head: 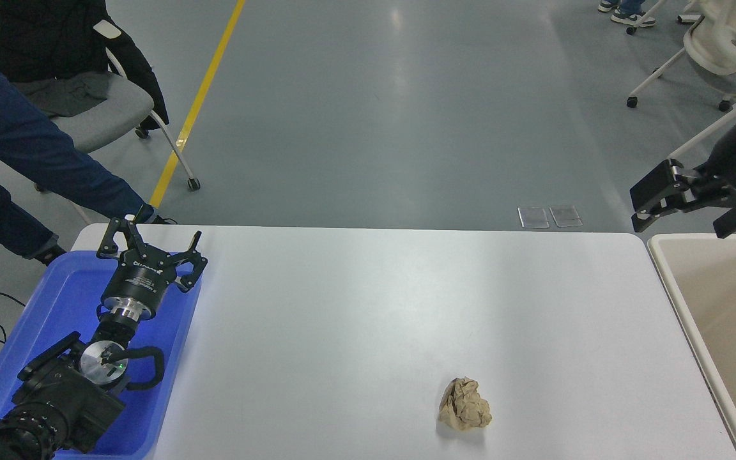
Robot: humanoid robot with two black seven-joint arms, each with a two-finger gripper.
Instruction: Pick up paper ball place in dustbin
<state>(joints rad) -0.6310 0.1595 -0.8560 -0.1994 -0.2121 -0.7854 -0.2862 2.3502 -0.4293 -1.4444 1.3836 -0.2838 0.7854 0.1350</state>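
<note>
The tan-brown paper ball lies on the white table near its front edge, right of the middle. The cream-beige dustbin stands at the table's right end, partly cut off by the picture's edge. My right gripper is open and empty, held high near the dustbin's far left corner, well away from the ball. My left gripper is open and parked over the blue tray at the lower left.
A bright blue shallow tray sits at the table's left end under the left arm. A person's legs in dark blue trousers and a chair are beyond the far left corner. Office chairs stand at the top right.
</note>
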